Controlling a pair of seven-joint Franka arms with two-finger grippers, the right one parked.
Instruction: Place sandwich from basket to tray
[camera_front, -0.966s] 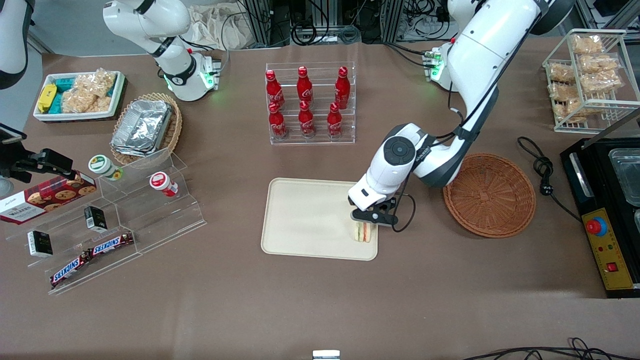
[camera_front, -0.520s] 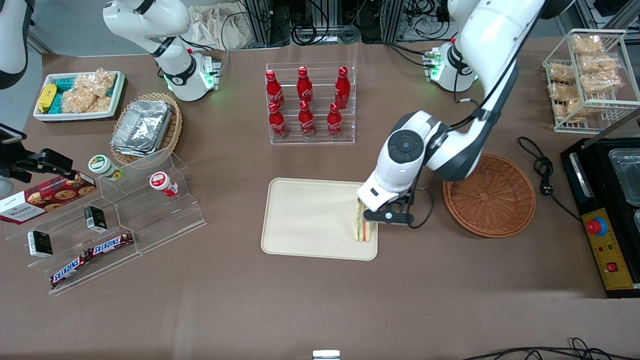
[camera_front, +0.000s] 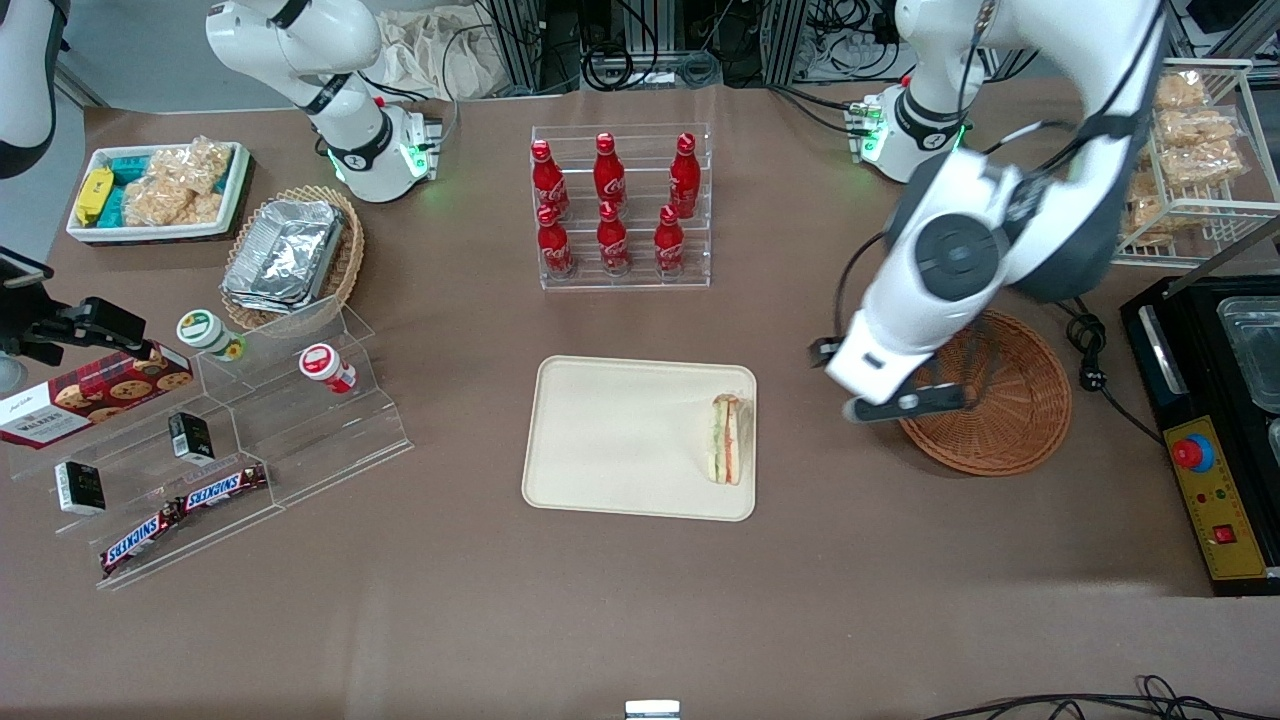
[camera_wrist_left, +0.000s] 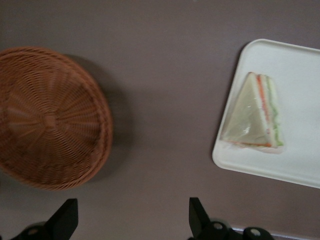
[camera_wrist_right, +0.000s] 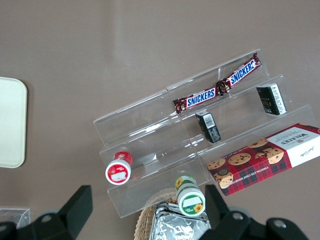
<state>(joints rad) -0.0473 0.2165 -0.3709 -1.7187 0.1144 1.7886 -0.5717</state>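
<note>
Sandwich (camera_front: 728, 440) on the tray (camera_front: 610, 440), gripper (camera_front: 895, 400) empty with fingers spread.

We see the sandwich standing on edge in the tray at the end nearest the basket (camera_front: 985, 395), clear of the gripper; rest of the tray is bare. The gripper sits above the table between tray and basket, over the basket's rim, holding nothing. We see nothing in the basket. From the tray toward the parked arm's end: clear stepped shelf (camera_front: 250, 430) with two Snickers bars (camera_front: 185, 505), a Walkers cookie box (camera_front: 85, 395), two small dark boxes and two little jars. Farther from the front camera than the tray: rack (camera_front: 620, 205) of six red Coca-Cola bottles. Tan basket (camera_front: 300, 255) holds foil containers.
</note>
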